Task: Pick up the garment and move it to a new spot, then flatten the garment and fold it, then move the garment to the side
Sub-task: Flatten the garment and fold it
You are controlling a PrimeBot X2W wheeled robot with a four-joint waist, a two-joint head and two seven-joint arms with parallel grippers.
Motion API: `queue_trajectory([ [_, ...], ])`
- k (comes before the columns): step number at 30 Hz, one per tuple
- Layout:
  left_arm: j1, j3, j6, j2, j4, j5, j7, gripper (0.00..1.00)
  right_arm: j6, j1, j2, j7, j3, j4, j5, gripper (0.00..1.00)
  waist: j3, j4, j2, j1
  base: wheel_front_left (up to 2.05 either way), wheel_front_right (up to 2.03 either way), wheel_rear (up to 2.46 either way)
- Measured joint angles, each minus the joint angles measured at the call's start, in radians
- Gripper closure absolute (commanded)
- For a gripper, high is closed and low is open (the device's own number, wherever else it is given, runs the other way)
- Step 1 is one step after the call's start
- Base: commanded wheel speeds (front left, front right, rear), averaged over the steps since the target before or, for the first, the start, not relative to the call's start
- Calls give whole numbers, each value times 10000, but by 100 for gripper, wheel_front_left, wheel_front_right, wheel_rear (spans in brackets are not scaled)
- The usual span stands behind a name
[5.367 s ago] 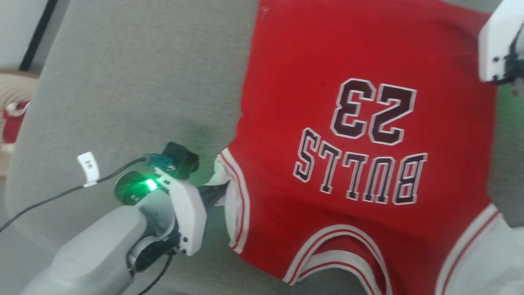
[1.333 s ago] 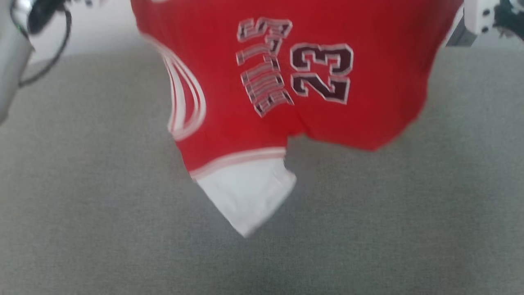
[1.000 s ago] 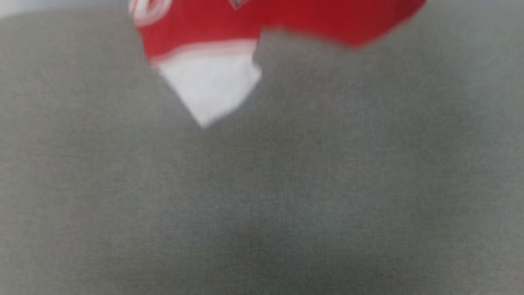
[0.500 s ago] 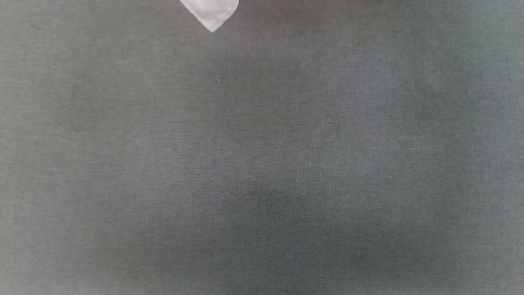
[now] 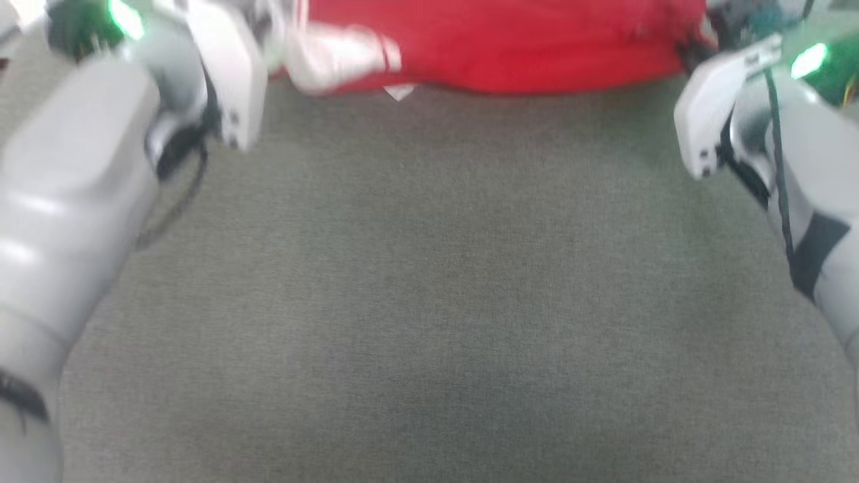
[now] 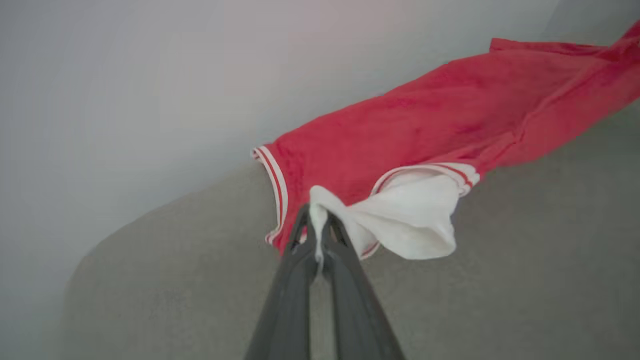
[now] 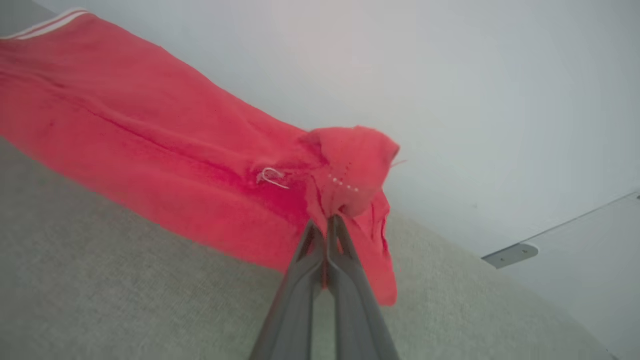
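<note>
Head view, blurred: the garment [image 5: 523, 47] runs as a long red band across the far side of the grey fabric surface [image 5: 429, 302], strung between the two arms. Left gripper [image 6: 316, 222]: fingers pressed together, clamped on a bunched corner of the white panel [image 6: 415, 220]; the panel sags to the right of the fingertips in the left wrist view. Red-and-white striped trim [image 6: 274, 180] edges the cloth just beside the grip and rims the white panel. Right gripper [image 7: 328, 220]: fingers pressed together, pinching a puckered fold of plain red cloth at the other end, with a flap hanging past the fingertips. A loose white thread [image 7: 272, 177] lies on the red cloth near that grip. From each wrist the cloth runs away taut towards the other arm, creased lengthwise, with the pale wall [image 6: 150, 75] behind it. Number and lettering not visible. Cannot tell whether the lower edge of the cloth touches the surface or hangs just above it. A green light [image 5: 124, 17] glows on the left wrist
</note>
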Motion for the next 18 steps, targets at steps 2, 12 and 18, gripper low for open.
queue_trajectory([
  [2, 574, -194, 0, 265, -500, -489, 577, 100, 0, 528, -230, 364, 257, -447, 520, 100, -204, 74, 0, 0, 0, 0, 0],
  [12, 3229, -468, 623, 1517, -2909, -1875, 2474, 100, 0, 3289, -1870, 2376, 1277, -3471, 3137, 100, -1066, 242, 0, 0, 0, 0, 0],
  [18, 4970, -568, 1996, 2778, -5547, -2479, 3143, 100, 0, 5076, -3239, 3659, 1670, -5743, 4339, 100, -1389, 124, 0, 0, 0, 0, 0],
])
